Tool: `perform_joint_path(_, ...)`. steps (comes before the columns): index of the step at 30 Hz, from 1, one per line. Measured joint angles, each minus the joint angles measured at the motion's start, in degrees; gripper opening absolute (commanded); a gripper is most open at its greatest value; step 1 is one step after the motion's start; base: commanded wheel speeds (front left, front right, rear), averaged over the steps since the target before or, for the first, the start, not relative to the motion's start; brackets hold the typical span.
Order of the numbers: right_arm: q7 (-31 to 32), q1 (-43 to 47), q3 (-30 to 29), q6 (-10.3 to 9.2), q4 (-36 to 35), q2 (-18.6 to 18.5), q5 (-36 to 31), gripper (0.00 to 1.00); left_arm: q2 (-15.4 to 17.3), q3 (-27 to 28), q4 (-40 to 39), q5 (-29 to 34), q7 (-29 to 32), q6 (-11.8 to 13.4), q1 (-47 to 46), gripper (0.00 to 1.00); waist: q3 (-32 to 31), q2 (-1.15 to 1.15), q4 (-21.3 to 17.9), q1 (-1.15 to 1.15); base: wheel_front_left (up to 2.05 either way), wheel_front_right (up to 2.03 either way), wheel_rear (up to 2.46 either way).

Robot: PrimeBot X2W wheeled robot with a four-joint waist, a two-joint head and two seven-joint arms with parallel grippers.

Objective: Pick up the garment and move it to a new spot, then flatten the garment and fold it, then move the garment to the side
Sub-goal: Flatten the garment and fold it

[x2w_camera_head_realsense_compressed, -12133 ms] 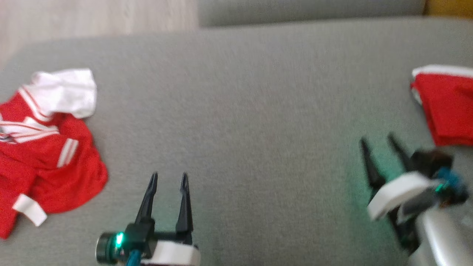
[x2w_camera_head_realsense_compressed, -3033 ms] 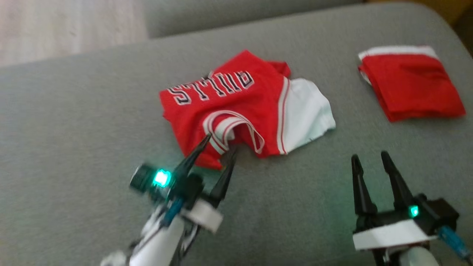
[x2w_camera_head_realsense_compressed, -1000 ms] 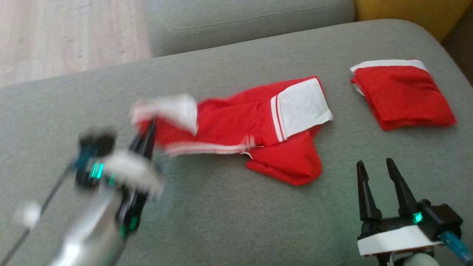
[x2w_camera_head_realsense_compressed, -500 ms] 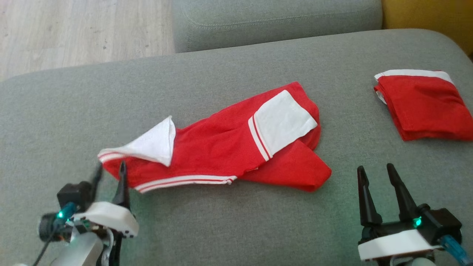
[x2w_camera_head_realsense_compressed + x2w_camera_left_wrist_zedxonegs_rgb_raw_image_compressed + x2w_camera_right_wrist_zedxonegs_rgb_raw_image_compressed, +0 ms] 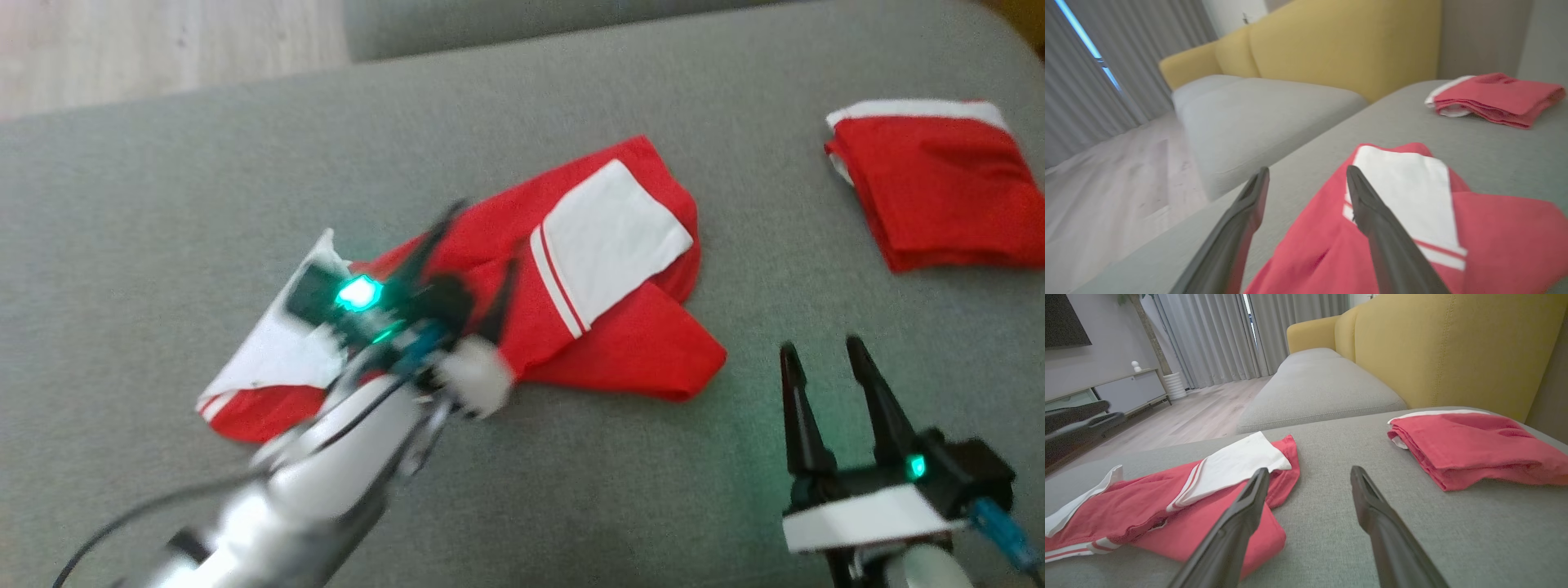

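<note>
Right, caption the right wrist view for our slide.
Open right gripper over grey cushion, between crumpled red garment and folded red garment.

garment [image 5: 620, 327]: centre of cushion [image 5: 612, 498] | folded pile [image 5: 939, 196]: far right, apart

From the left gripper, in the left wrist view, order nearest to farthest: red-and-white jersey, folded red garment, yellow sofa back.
1. Red-and-white jersey, directly below the left gripper.
2. Folded red garment, farther, upper right.
3. Yellow sofa back, beyond, at top.

Red, white-striped garment [image 5: 620, 269]; grey cushion [image 5: 571, 474]
</note>
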Motion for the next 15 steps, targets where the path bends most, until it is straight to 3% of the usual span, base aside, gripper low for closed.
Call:
perform_joint_path(7,0.0,-4.57,0.86,0.0,-0.44,0.0,-0.13,1.0,-8.47,-6.26,9.32,2.0,9.49,-7.6,-11.88,1.0,5.38,0.0,-2.48,0.01,0.0,0.0,0.0)
perform_joint_path(15,0.0,-5.69,0.88,0.0,-0.44,0.0,-0.05,1.0,-10.38,-9.57,17.75,1.38,11.88,-13.92,-15.76,1.0,10.09,0.0,-5.82,0.01,0.0,0.0,0.0)
